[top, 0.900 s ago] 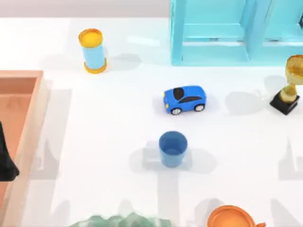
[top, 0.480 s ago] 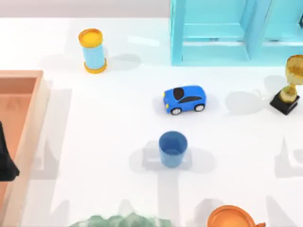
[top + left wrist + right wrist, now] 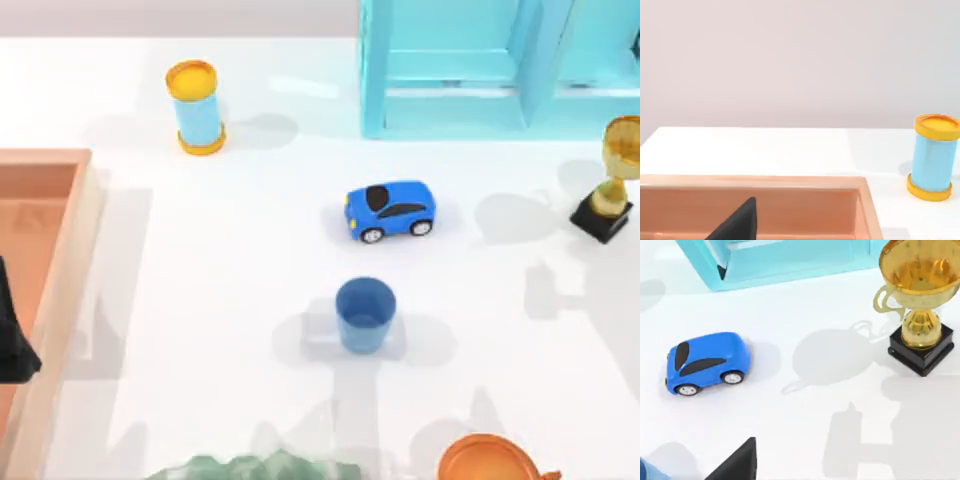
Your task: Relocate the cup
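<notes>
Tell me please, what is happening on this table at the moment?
Nothing is being held yet. The cup stands upright and alone near the middle of the white table, with the blue toy car just behind it. A light-blue cylinder stands toward the back left, a gold trophy at the right edge, and an orange tray lies on the left side. The right wrist view looks down on the car and the trophy, so the right arm is over that side, perhaps heading for the cup.

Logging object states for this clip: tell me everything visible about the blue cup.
The cup is a small plain blue tumbler, handleless, slightly tapered, with a darker blue inside. It looks like smooth plastic. It stands upright and open-mouthed on the white table near the middle, below the toy car in the top view, apart from it. Nothing touches it.
</notes>
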Tool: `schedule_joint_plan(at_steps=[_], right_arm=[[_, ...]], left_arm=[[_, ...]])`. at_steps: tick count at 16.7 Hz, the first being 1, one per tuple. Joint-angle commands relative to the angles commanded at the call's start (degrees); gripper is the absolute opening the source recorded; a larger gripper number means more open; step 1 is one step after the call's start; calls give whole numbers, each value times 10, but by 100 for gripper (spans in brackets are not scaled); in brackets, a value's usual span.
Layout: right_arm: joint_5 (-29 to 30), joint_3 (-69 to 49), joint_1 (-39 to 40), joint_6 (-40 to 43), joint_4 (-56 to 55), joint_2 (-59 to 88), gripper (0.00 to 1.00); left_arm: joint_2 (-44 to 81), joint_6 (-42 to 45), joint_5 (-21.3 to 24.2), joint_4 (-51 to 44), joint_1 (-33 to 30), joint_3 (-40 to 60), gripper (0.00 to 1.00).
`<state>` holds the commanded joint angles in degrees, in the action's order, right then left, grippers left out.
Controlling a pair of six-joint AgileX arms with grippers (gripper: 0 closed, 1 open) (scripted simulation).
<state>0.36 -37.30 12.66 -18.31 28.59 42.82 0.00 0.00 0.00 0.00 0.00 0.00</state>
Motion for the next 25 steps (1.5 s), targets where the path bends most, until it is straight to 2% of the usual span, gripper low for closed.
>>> schedule_joint_plan(at_steps=[8, 14, 18, 25], right_arm=[[0, -388, 143, -142, 278, 424, 100], [-1, -620, 234, -205, 435, 680, 100], [-2, -701, 266, -222, 488, 767, 100], [-3, -706, 267, -223, 489, 774, 100]], left_arm=[[0, 0, 0, 0, 0, 0, 100], [0, 0, 0, 0, 0, 0, 100], [0, 0, 0, 0, 0, 0, 100], [0, 0, 0, 0, 0, 0, 100]])
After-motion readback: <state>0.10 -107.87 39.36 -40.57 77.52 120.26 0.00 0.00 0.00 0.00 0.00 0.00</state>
